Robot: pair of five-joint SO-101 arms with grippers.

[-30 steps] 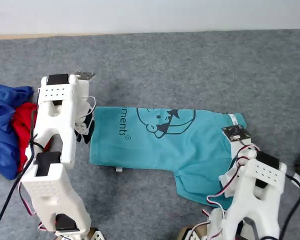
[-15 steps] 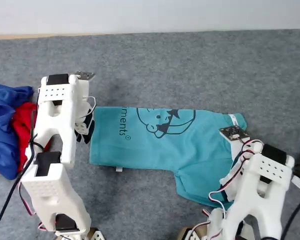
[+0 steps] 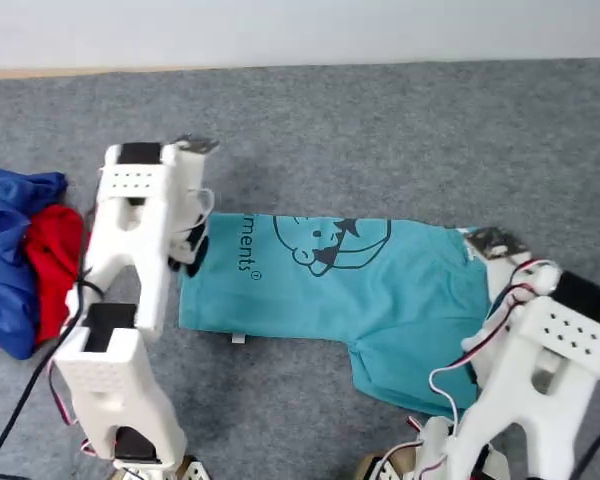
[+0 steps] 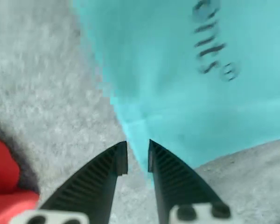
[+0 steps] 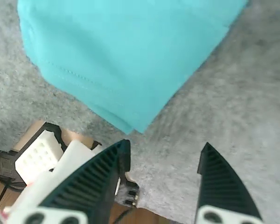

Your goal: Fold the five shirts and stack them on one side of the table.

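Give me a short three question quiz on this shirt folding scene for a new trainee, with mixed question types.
1. True or false: the right gripper is open.
2. Which shirt lies spread flat between the two arms? A red shirt, B teal shirt, C blue shirt.
3. Which arm stands nearest the bunched red and blue shirts?
Key: 1 true; 2 B; 3 the left arm.
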